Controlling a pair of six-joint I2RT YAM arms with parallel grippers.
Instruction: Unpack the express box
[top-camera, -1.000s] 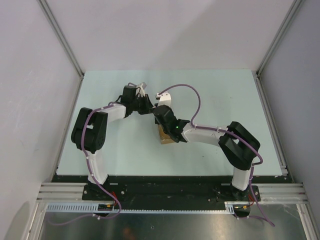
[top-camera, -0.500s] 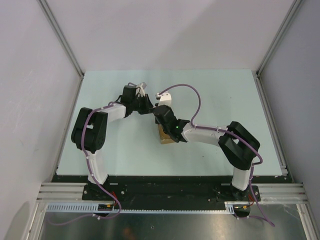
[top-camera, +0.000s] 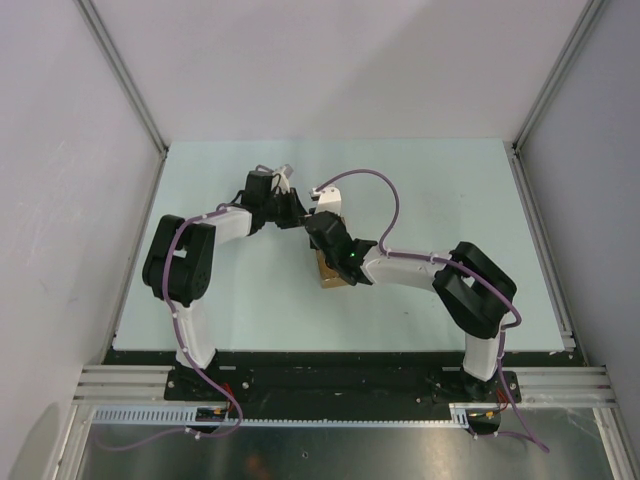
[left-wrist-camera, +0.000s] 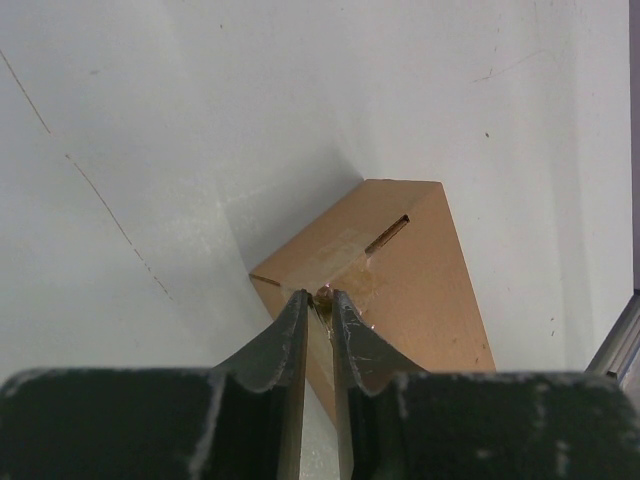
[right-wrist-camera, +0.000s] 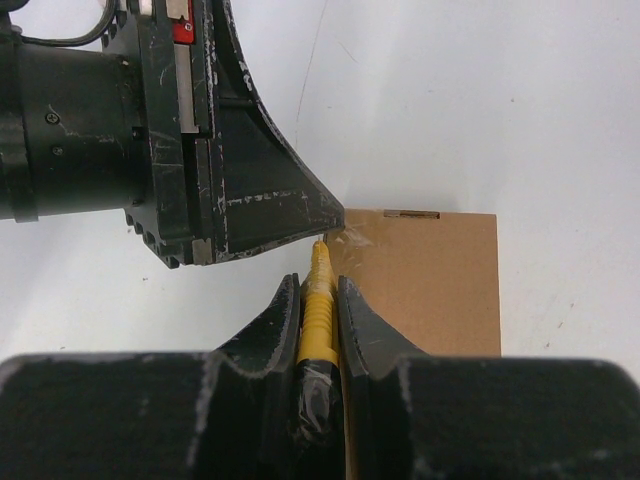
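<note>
Barely changed from a second ago: right elbow drawn slightly leftward in the overhead view. Left fingers (left-wrist-camera: 300, 340) nearly closed, apparently pinching the near corner edge of the express box (left-wrist-camera: 420, 270). Right fingers (right-wrist-camera: 365, 330) clenched on a yellow utility knife (right-wrist-camera: 318, 300), tip at the box's upper-left corner, just beside the left fingertips. Box on the tabletop (top-camera: 430, 190), centre of the overhead frame, under both wrists. Best done holding the box steady, blade shallow along the taped seam, cutting away from the left fingers.
</note>
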